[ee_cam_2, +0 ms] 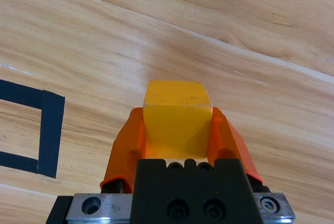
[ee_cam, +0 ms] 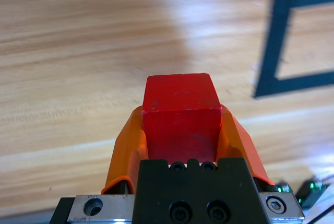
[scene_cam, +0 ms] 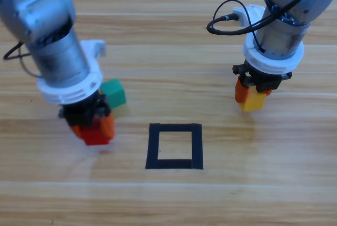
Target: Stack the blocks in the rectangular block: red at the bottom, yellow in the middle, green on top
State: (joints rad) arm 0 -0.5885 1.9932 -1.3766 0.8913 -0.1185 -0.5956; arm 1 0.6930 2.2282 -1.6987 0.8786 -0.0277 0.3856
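High view: two grey arms descend from the top edge over a pale wooden worktop [scene_cam: 221,199] with long horizontal grain. At lower left of the frame, the left hand [scene_cam: 93,126] is clamped on the red cube [scene_cam: 96,135], its orange jaws pressed to two opposite faces. At right of centre, the right hand [scene_cam: 254,95] is likewise closed on the yellow cube [scene_cam: 254,101]. A teal-green cube [scene_cam: 115,92] sits on the wood just right of the left arm's wrist, above the red cube in the frame and partly hidden by the arm. Three cubes in all, one of each colour, equal in size, plain-faced and matte. One rectangular block [scene_cam: 174,146], a flat outline of black tape enclosing bare wood, lies at lower centre between the two hands; no cube is inside it.

Left wrist view: the red cube [ee_cam: 181,117] fills the gap between the jaws, its faces smooth with faint scuffs; a corner of the tape outline [ee_cam: 275,46] shows at upper right.

Right wrist view: the yellow cube [ee_cam_2: 176,117], edges slightly rounded, is gripped the same way; the tape outline [ee_cam_2: 49,130] enters at the left edge.
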